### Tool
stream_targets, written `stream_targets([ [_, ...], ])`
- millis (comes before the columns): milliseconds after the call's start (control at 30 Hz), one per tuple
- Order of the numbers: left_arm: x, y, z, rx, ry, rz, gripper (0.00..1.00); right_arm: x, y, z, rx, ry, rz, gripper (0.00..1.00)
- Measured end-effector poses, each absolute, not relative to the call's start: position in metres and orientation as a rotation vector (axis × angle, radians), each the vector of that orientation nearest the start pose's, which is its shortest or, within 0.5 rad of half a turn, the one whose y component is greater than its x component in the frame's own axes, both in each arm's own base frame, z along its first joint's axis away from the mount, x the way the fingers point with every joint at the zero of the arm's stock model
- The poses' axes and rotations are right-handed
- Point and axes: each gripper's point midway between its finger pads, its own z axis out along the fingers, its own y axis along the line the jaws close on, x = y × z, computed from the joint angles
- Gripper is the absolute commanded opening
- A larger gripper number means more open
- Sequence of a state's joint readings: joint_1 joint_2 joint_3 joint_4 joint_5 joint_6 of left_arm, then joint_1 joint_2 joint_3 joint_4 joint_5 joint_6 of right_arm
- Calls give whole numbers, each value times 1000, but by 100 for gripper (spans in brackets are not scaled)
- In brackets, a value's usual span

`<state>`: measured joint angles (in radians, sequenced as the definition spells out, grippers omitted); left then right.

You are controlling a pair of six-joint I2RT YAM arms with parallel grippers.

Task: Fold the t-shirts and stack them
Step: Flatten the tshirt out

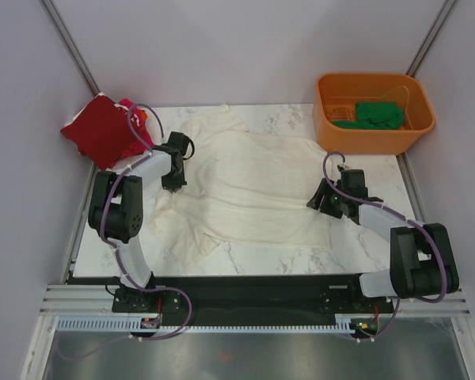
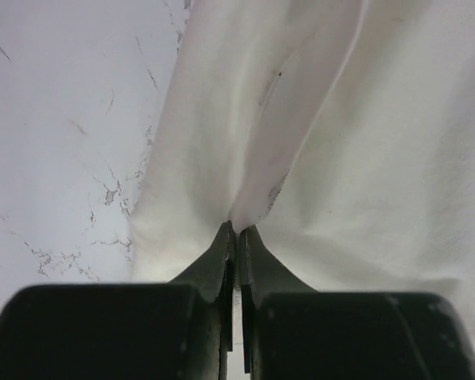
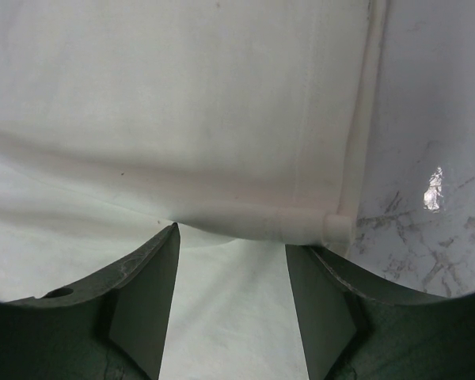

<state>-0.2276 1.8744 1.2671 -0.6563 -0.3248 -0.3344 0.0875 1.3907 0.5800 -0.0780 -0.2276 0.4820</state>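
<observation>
A large cream-white t-shirt (image 1: 249,186) lies spread and rumpled on the marble table. My left gripper (image 1: 174,184) is at the shirt's left edge and is shut on a pinched ridge of the cream cloth (image 2: 257,178). My right gripper (image 1: 326,204) is at the shirt's right edge, open, with its fingers both on the same side of a rolled hem fold (image 3: 301,222). A dark red t-shirt (image 1: 99,131) lies on a magenta-pink one (image 1: 129,107) at the back left. A green t-shirt (image 1: 378,115) lies in the orange tub.
The orange plastic tub (image 1: 376,141) stands at the back right corner. Bare marble table (image 1: 301,257) shows along the front and at the left in the left wrist view (image 2: 63,127). Grey walls enclose the table on three sides.
</observation>
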Motion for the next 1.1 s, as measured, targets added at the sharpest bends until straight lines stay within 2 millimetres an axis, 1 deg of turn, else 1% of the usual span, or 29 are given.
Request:
stream_targets([
  [67,372,-37,30,-235,2734,313,2,302,85,27,390,2470,523,64],
  [167,374,-19,35,-307,2730,311,2,302,85,27,389,2469,524,64],
  [300,382,26,48,-488,2691,301,2,302,86,27,388,2469,527,64],
  [433,388,79,61,-674,2622,318,2,303,86,27,384,2465,534,64],
  [467,389,89,63,-707,2609,322,8,303,87,27,383,2464,535,64],
  [500,389,99,66,-737,2596,326,69,303,87,27,382,2463,539,64],
  [533,388,106,67,-752,2597,322,79,303,88,27,380,2463,543,65],
  [567,386,110,68,-769,2599,311,85,303,88,27,379,2463,546,66],
  [600,384,113,67,-784,2603,308,96,304,89,27,377,2462,549,67],
  [700,379,113,66,-796,2620,290,96,304,90,28,373,2461,560,70],
  [733,378,111,68,-792,2619,283,100,304,90,28,372,2460,563,71],
  [767,375,108,71,-787,2618,277,100,304,91,29,369,2458,567,72],
  [867,361,96,89,-769,2598,236,100,305,91,29,368,2454,570,73],
  [900,355,90,100,-762,2572,209,99,305,92,29,366,2454,572,73],
  [1000,332,58,128,-728,2513,92,99,308,93,30,364,2452,577,74],
  [1067,314,23,143,-675,2493,-7,100,308,93,30,364,2452,578,75],
  [1100,304,4,145,-649,2499,-55,100,308,93,30,364,2452,578,75],
])
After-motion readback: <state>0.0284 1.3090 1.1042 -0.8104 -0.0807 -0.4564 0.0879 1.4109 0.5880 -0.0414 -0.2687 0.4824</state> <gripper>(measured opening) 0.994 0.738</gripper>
